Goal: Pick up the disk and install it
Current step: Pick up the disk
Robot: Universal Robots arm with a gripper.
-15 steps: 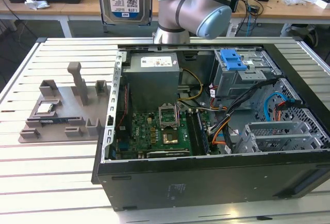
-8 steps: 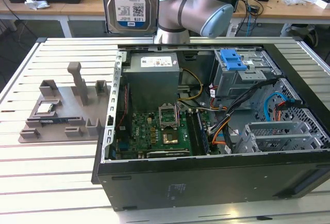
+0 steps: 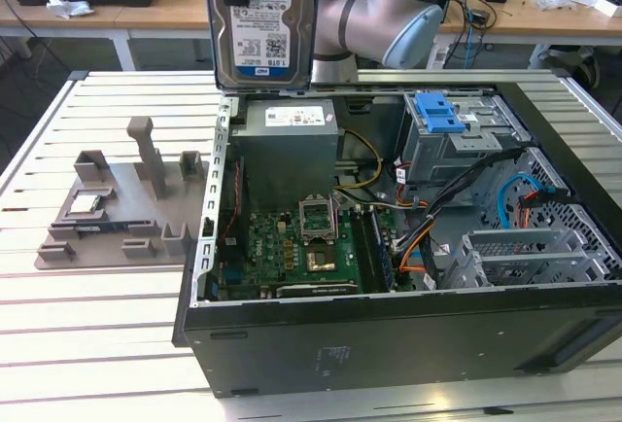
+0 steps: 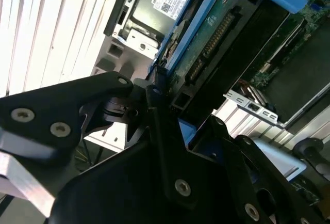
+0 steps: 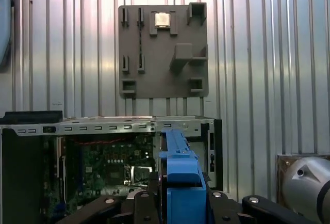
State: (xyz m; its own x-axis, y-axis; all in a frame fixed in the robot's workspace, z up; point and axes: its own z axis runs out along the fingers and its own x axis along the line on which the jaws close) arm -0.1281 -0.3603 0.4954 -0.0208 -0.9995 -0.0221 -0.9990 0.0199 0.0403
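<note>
Slatted metal table (image 3: pixel 97 344) bore two items, open PC case (image 3: pixel 389 339) lay on its side toward the exterior view's right, grey fixture plate (image 3: pixel 107 232) lay flat just beside it on the exterior view's left, narrow gap between.

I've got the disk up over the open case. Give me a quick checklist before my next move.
1. Grip on the disk: ok. In the first wrist view the fingers flank its blue frame on both sides.
2. Disk free of the case: ok. It hangs upright above it.
3. Free bay in the drive cage: cannot tell. A blue clip sits on top of it.
4. Cables near the cage: not ok. Loose bundles run right beside it.
5. Gray fixture: ok. It lies outside the case, on the exterior view's left.
</note>
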